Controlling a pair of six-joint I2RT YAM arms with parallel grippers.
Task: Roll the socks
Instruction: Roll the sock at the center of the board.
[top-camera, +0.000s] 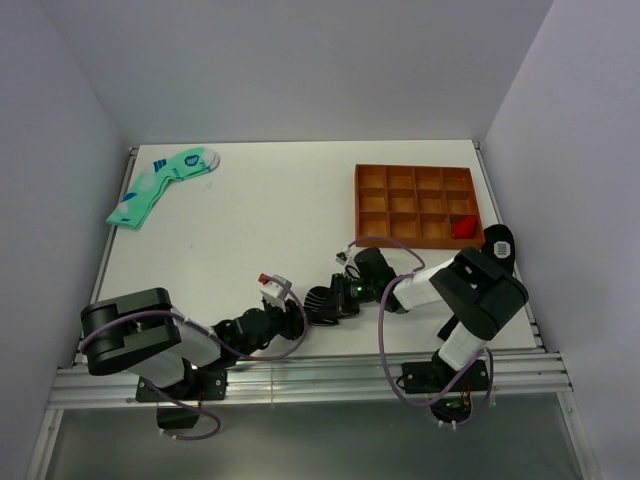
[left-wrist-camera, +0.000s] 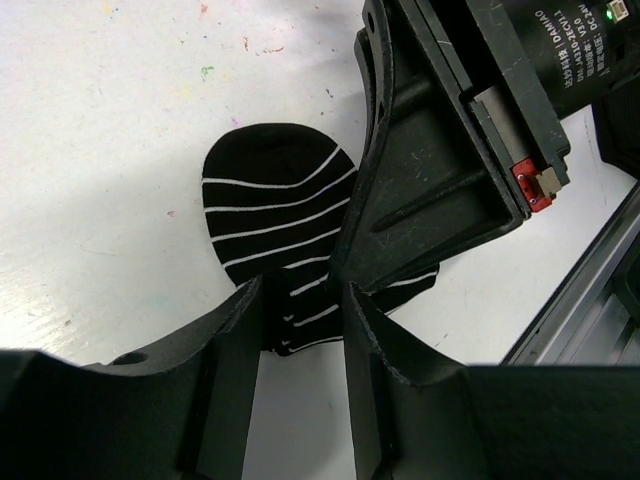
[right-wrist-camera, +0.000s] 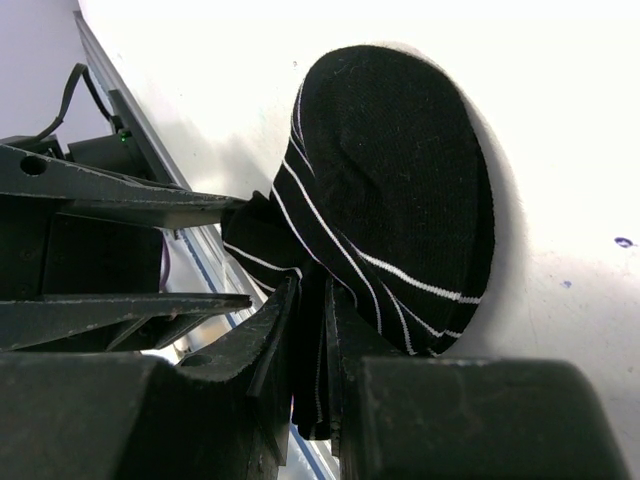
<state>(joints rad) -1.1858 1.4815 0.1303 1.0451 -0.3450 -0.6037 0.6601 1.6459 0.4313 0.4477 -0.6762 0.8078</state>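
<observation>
- Top external view: the white tabletop is the biggest thing in sight.
- The left arm and the right arm lie low along its 6 o'clock edge. One reaches in from 8 o'clock, the other from 4 o'clock.
- An orange tray of square cells sits at 2 o'clock.
- Green socks lie flat at 10 o'clock, well apart from everything else.
- The socks, black with thin white stripes, lie at 6 o'clock between the two hands. The toe is flat on the tabletop and the other end is bunched.
- The right hand is narrow and pinches a fold of the socks.
- The left hand is about a third open, with a finger on each side of the striped end, closing on it.
- A red piece sits in the tray's 4 o'clock corner cell.
</observation>
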